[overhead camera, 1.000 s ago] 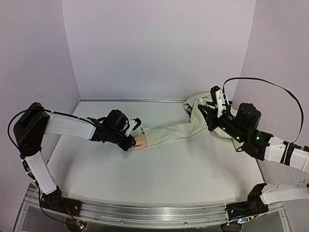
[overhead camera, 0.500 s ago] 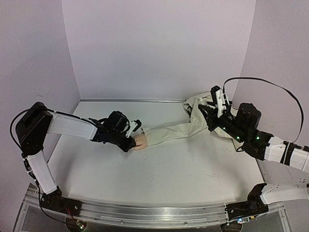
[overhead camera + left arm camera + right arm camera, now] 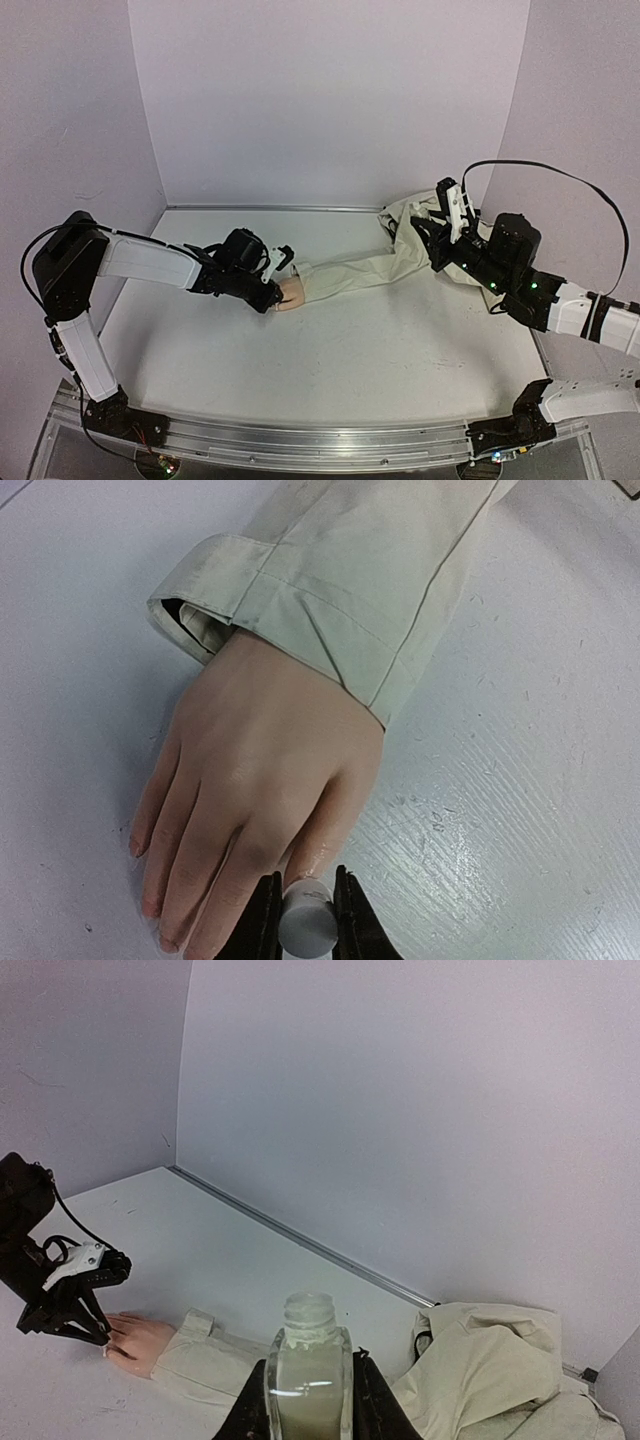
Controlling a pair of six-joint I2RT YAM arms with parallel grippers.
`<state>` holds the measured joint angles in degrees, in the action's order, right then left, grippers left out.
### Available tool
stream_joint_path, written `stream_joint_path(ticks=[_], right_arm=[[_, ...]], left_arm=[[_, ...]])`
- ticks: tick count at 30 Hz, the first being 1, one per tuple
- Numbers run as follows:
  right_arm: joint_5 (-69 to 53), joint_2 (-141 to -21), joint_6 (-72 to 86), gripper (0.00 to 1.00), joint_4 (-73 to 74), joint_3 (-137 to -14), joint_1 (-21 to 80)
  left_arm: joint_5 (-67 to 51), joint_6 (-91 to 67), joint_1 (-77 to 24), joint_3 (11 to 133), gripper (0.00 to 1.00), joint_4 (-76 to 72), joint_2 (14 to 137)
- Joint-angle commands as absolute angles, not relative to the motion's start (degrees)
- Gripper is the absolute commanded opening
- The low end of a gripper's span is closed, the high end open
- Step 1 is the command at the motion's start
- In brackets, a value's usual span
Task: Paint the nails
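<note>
The peach fake hand (image 3: 260, 770) lies palm down on the white table and comes out of a beige sleeve (image 3: 340, 590). Its tiny nails (image 3: 135, 848) show at the fingertips. My left gripper (image 3: 307, 920) is shut on a small white brush cap (image 3: 307, 932), held right over the thumb tip, which looks wet; the thumbnail is hidden under the cap. In the top view the left gripper (image 3: 270, 297) is at the hand (image 3: 291, 292). My right gripper (image 3: 308, 1400) is shut on an open clear bottle (image 3: 308, 1360) of pale liquid, held up at the right (image 3: 450, 215).
The sleeve (image 3: 350, 272) runs right to a bunched beige garment (image 3: 410, 225) at the back right, under the right arm. Purple walls close the table at the back and both sides. A metal rail (image 3: 300, 440) runs along the near edge.
The left arm has shifted slightly, with its gripper staying at the hand's fingertips. The right arm and bottle have not moved.
</note>
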<state>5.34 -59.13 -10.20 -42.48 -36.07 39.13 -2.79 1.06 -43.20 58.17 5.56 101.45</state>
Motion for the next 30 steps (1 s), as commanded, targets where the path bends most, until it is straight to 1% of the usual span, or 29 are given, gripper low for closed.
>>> stream_joint_path(ticks=[1, 7, 30], right_arm=[[4.9, -58.7, -9.3, 0.0, -48.0, -36.5, 38.8], [4.8, -58.8, -9.2, 0.0, -48.1, -36.5, 38.8], [4.4, -59.0, -9.1, 0.0, -48.0, -36.6, 38.7]], left_arm=[[-1.1, 1.8, -43.5, 60.1, 0.0, 2.6, 101.2], [1.0, 2.4, -43.6, 59.1, 0.0, 2.6, 100.7], [3.2, 2.2, -43.5, 54.8, 0.0, 2.7, 97.2]])
